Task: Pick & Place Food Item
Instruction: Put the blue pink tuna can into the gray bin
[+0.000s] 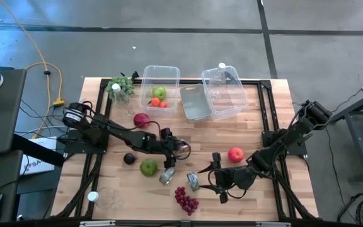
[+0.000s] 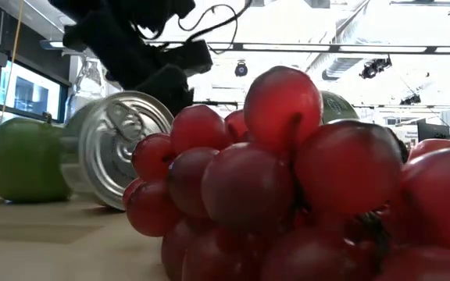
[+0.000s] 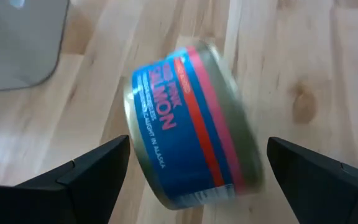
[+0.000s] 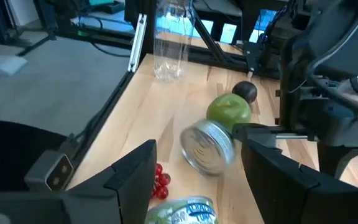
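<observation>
Pale wood tabletop (image 3: 303, 56) under round metal salmon can (image 3: 188, 124).

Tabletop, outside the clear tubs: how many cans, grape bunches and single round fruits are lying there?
Cans: 3
Grape bunches: 2, one green, one red
Single round fruits: 4, two red, one green, one dark
Total: 9

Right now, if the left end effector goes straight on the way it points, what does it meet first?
Most likely the salmon can, lying on its side between the open fingers of the left end effector; exact depth is unclear.
</observation>
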